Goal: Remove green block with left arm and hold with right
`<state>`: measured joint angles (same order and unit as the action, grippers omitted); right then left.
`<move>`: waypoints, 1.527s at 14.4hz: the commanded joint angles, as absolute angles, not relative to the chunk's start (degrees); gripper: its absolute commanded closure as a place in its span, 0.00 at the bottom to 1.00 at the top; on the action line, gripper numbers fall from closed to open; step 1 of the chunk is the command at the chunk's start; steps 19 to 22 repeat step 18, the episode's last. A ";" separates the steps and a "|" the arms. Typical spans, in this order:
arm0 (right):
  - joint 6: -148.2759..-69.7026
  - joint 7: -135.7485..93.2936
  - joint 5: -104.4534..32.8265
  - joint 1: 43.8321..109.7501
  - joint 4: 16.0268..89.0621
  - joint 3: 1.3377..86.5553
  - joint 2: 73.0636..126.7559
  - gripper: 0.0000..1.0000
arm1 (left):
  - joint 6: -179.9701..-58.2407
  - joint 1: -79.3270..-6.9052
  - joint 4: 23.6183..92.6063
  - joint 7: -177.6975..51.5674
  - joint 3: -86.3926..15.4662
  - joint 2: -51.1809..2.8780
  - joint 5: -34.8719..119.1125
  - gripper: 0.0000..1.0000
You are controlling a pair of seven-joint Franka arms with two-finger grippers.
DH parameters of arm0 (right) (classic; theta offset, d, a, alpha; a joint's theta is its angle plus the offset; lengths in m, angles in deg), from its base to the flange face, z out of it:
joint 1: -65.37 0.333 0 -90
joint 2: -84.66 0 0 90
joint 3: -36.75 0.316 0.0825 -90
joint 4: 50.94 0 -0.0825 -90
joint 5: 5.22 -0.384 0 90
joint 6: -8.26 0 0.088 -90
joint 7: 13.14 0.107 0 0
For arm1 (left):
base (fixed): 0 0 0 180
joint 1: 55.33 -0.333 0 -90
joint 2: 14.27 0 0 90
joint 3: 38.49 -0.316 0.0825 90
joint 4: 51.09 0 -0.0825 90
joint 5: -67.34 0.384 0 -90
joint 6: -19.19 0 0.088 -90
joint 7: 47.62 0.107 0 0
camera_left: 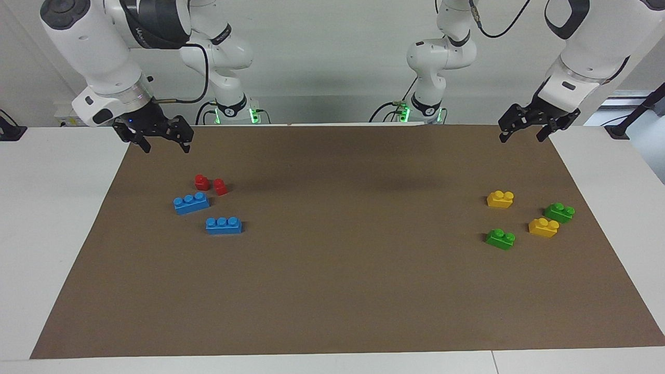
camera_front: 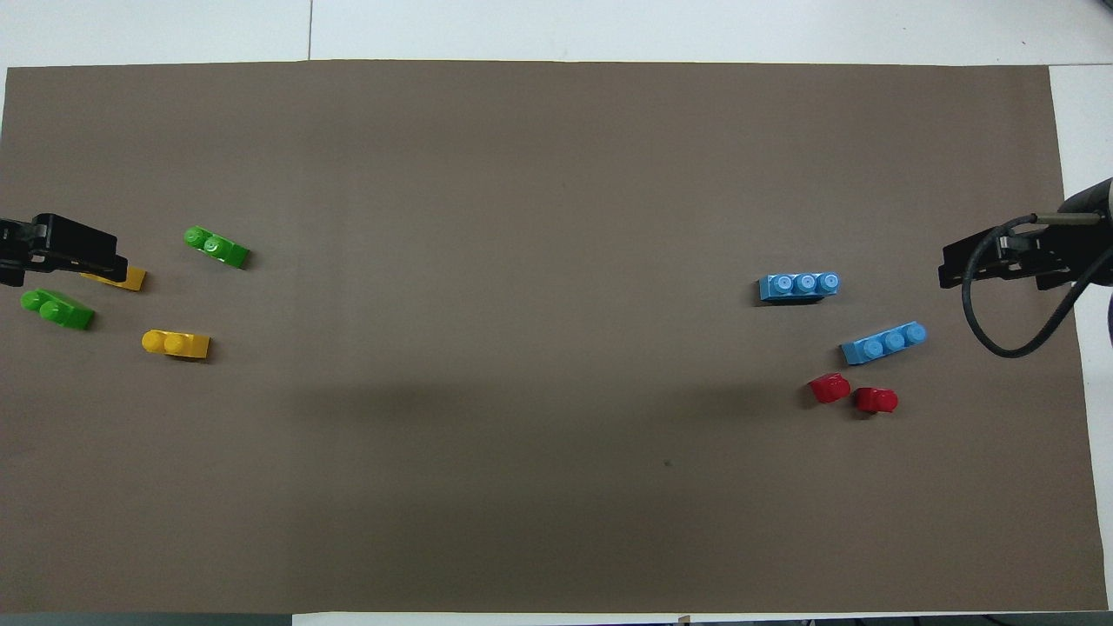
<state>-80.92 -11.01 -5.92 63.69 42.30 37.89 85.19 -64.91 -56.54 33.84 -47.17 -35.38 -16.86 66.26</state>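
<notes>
Facing view: the left gripper [camera_left: 521, 132], fingers spread and empty, hangs over the brown mat's [camera_left: 332, 291] robot-side corner at the left arm's end. The right gripper [camera_left: 166, 143], likewise spread, hangs over the matching corner at the right arm's end. Two small bright green two-stud plastic bricks [camera_left: 501, 239] [camera_left: 559, 212] lie among two yellow two-stud bricks [camera_left: 500, 199] [camera_left: 543, 227].

Overhead view: the left gripper [camera_front: 69, 252] covers part of one yellow brick [camera_front: 117, 278]; the facing view shows that brick whole. Blue three-stud bricks [camera_front: 800, 286] and red pieces [camera_front: 830, 388] lie toward the right arm's end; the mat's middle is open.
</notes>
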 commanded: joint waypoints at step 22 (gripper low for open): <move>-81.04 -11.91 -4.78 62.99 42.84 38.42 84.66 0.00 | -74.68 -56.48 38.21 -46.92 -35.94 -15.23 67.08 0.00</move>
